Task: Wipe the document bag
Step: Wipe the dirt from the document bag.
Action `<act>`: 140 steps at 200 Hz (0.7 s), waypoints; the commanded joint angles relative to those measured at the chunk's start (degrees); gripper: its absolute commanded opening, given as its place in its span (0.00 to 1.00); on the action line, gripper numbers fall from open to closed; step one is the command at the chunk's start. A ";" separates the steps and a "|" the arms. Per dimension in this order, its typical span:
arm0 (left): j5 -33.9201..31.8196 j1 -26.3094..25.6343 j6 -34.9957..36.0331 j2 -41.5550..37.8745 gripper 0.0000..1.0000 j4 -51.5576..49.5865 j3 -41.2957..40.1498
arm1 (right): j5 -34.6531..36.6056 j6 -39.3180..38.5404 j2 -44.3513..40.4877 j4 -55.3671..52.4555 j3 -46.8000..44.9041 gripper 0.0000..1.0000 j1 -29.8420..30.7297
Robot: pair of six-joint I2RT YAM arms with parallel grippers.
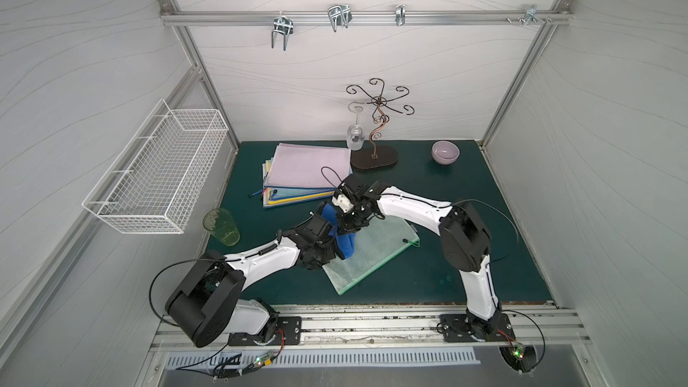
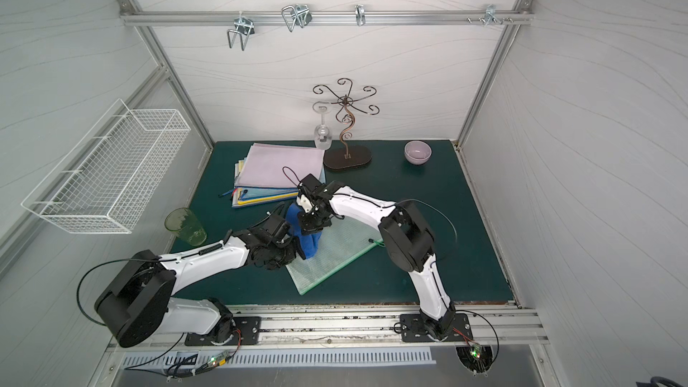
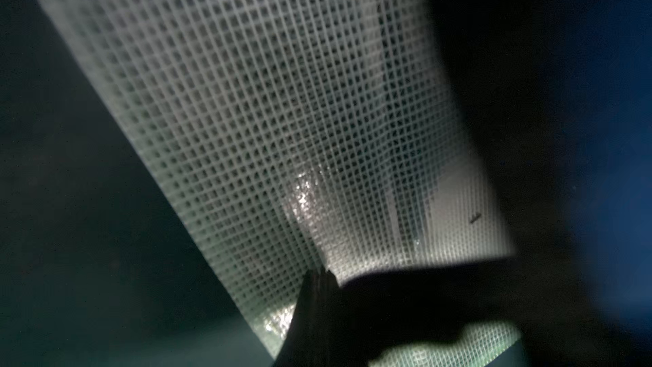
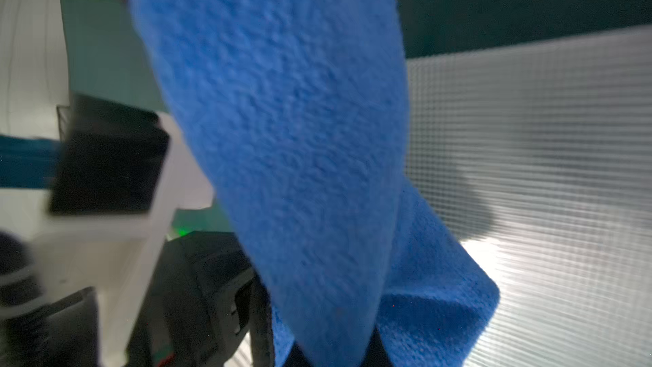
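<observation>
You see the document bag point(image 1: 376, 255), a pale mesh pouch with a green edge, lying flat and askew on the dark green mat point(image 1: 484, 247), around the middle and toward the near edge. Your right gripper point(image 4: 335, 351) is clamped on a blue cloth point(image 1: 346, 245), which hangs from its fingers over the bag's left part. Your left gripper point(image 3: 319, 278) is closed, its tips meeting at the mesh on the bag's left side; you cannot tell whether they pinch the bag or only press on it. The two grippers sit just beside each other, with the cloth between them. At the far left of the mat lies a stack of folders point(image 1: 305, 173). To its right stands a scrolled metal stand point(image 1: 374, 158) with a wine glass point(image 1: 354, 135) hanging upside down from it. A lilac bowl point(image 1: 445, 152) sits at the far right. A green tumbler point(image 1: 221, 227) stands at the mat's left edge, beside a white wire basket point(image 1: 160, 169) on the left wall.
</observation>
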 commanded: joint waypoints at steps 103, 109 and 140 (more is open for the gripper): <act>-2.24 0.16 1.01 -1.28 0.00 -0.77 -0.22 | 30.70 0.37 -16.53 -12.14 -17.22 0.00 -21.74; -2.67 0.18 1.34 -2.56 0.00 -0.86 0.18 | 29.77 0.85 -15.45 -12.08 -17.14 0.00 -20.96; -3.02 0.13 3.80 -6.68 0.00 -1.12 3.29 | 23.83 5.79 -11.43 -6.33 -23.43 0.00 -20.86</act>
